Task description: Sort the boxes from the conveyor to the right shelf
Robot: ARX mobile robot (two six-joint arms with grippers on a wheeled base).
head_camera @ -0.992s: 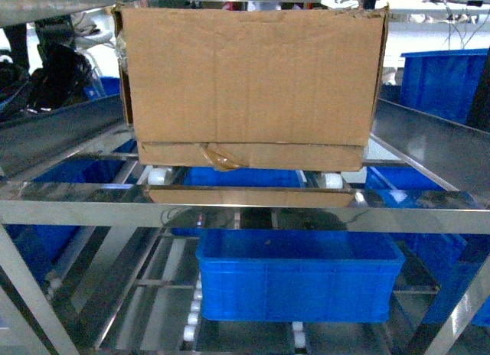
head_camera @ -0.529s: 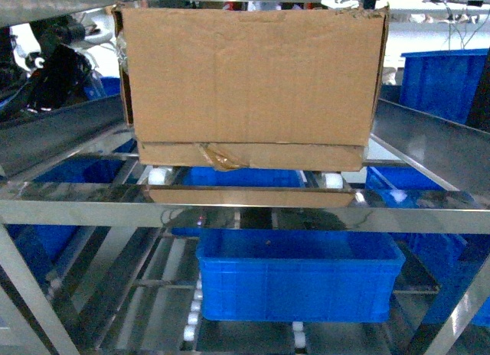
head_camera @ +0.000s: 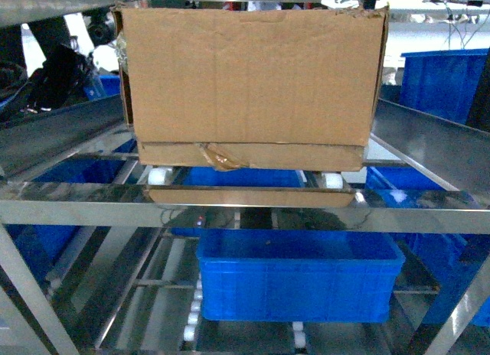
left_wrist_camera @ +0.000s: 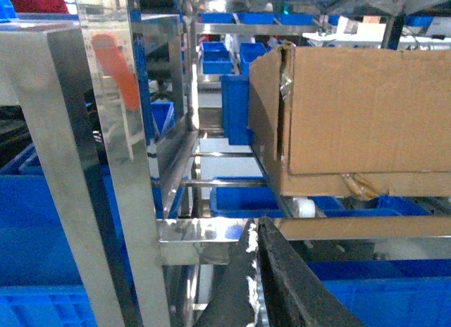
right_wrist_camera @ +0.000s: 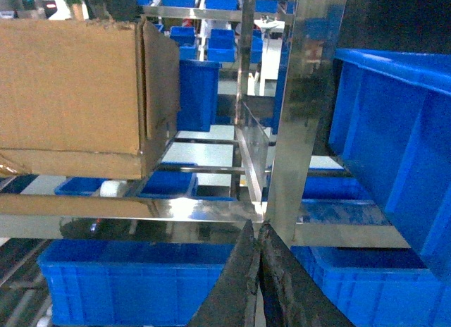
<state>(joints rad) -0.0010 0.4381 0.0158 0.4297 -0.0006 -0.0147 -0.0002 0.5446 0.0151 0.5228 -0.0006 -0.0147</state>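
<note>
A large brown cardboard box (head_camera: 249, 83) rests on the white rollers of the right shelf (head_camera: 245, 210), a steel rack, with a crumpled tape scrap at its bottom seam. In the left wrist view the box (left_wrist_camera: 366, 119) is up and to the right of my left gripper (left_wrist_camera: 255, 227), which is shut on nothing, low by the rack's front rail. The right wrist view has the box (right_wrist_camera: 77, 94) at upper left. My right gripper (right_wrist_camera: 256, 232) is shut and empty below the rail, apart from the box. The conveyor is out of view.
A blue crate (head_camera: 298, 282) sits on the tier below the box, with more blue crates (head_camera: 440, 79) at the right and behind. A steel post (left_wrist_camera: 106, 165) stands close on the left, another post (right_wrist_camera: 296, 115) and a big blue crate (right_wrist_camera: 394, 144) on the right.
Something dark in the background beside the box's left edge in the head view has shifted a little. The box has stayed put on the rollers.
</note>
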